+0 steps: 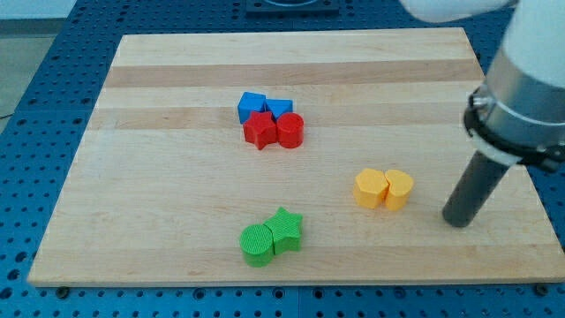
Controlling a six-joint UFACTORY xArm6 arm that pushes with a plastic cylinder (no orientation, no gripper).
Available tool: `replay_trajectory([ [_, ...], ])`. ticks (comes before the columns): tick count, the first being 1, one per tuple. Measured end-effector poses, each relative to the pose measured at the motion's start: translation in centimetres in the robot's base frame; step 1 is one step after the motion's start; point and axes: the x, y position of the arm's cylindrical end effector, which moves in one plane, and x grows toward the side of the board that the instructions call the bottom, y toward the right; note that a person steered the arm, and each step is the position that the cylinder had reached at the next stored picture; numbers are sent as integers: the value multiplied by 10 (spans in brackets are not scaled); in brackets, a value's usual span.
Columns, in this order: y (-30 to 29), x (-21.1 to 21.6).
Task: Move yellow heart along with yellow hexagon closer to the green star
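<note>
Now my tip stands near the worktop's right edge beside the touching yellow heart and yellow hexagon, probably to push both toward the green star; no pincer exists.

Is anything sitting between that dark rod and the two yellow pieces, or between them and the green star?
Nothing visible does. My tip stands on bare wood at the view's right of the yellow heart, which touches the yellow hexagon. From the pair down-left to the green star the board shows only wood; the green round block lies beyond the star.
</note>
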Motion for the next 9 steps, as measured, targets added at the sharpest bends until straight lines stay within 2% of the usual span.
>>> replay_trajectory([
  [1,-8,-38],
  [2,-47,-45],
  [3,-99,-31],
  [4,-95,-33],
  [5,-42,-27],
  [6,-30,14],
  [7,-34,38],
  [9,-103,-7],
])
